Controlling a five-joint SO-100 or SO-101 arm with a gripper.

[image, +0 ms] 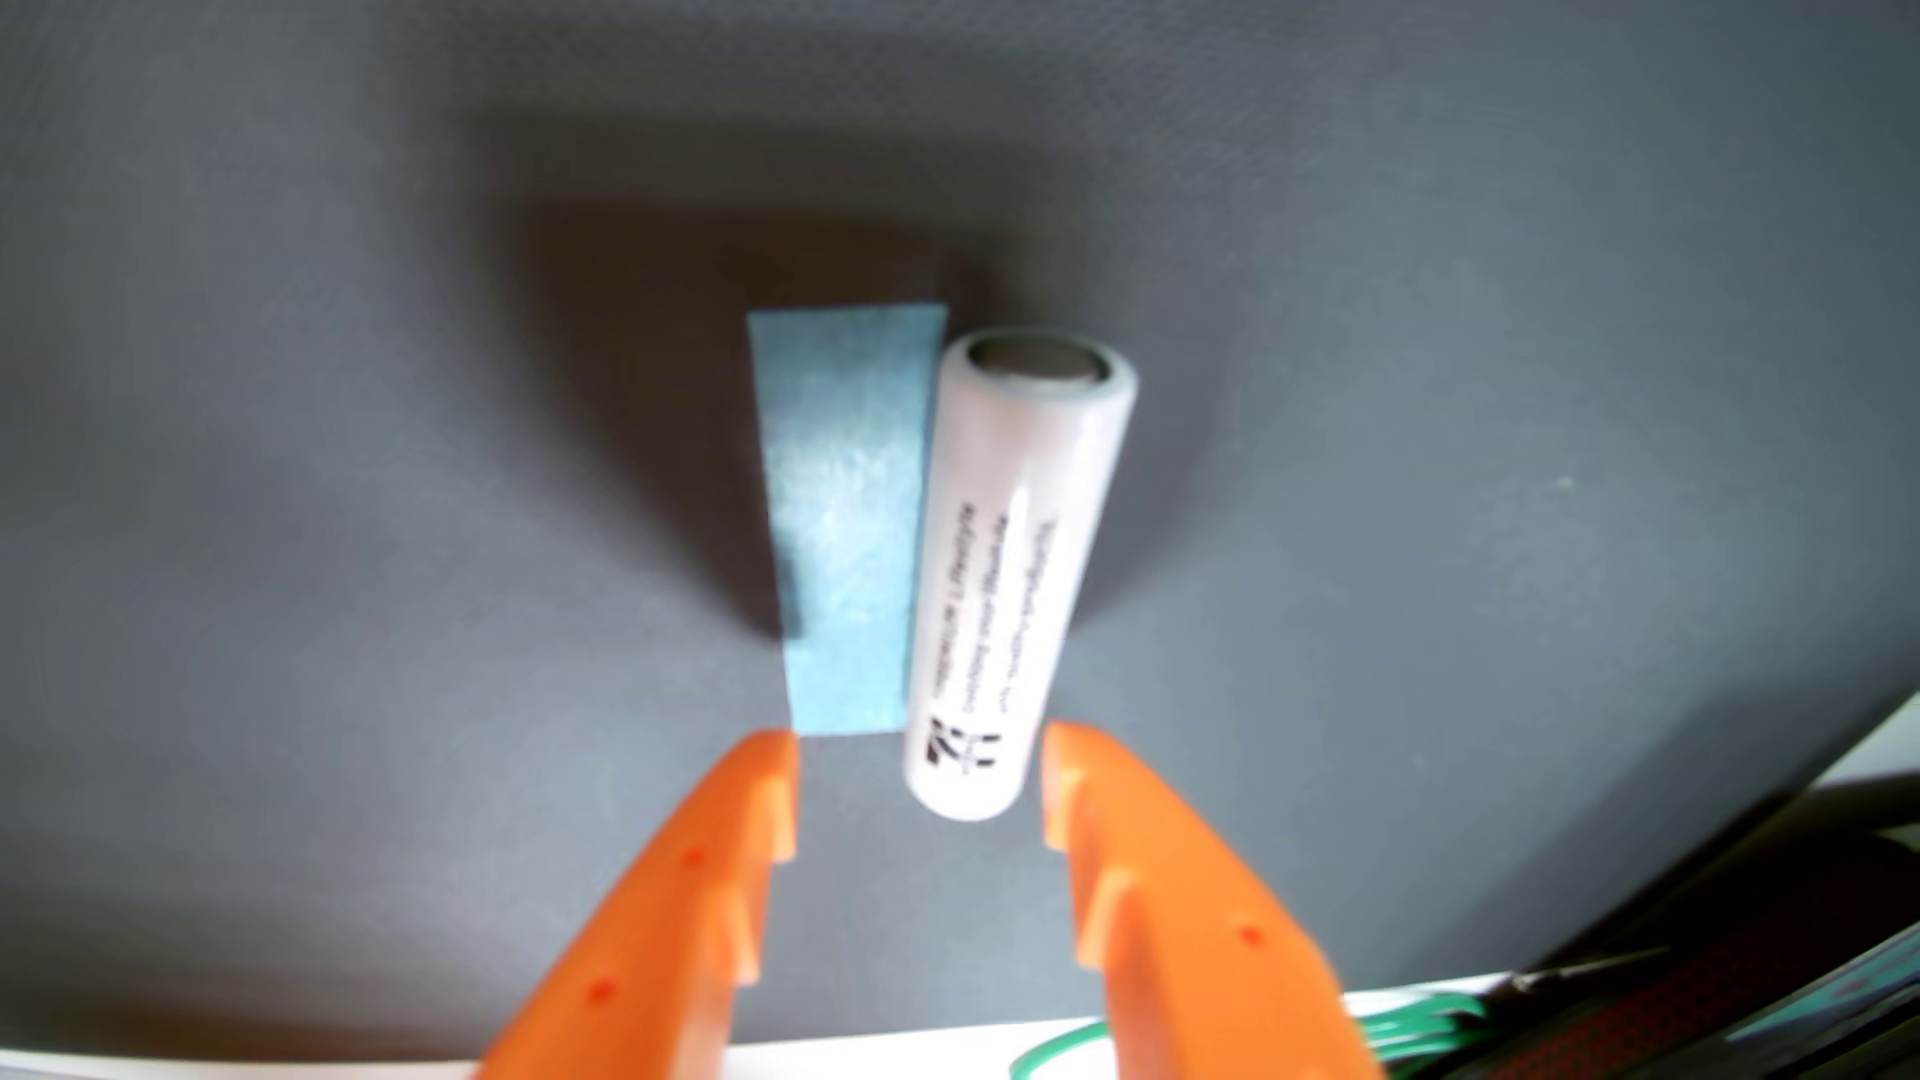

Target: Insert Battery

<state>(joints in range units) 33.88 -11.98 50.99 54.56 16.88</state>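
We see a dark grey desk (312, 467) with a blue tape strip (847, 519) lying flat, green wires (1403, 1023) at its near edge. The white battery (1013, 582) lies just beside the strip, long axis running away from us, flat end far. Our orange tool (920, 774) is spread, its tips flanking the battery's near end.
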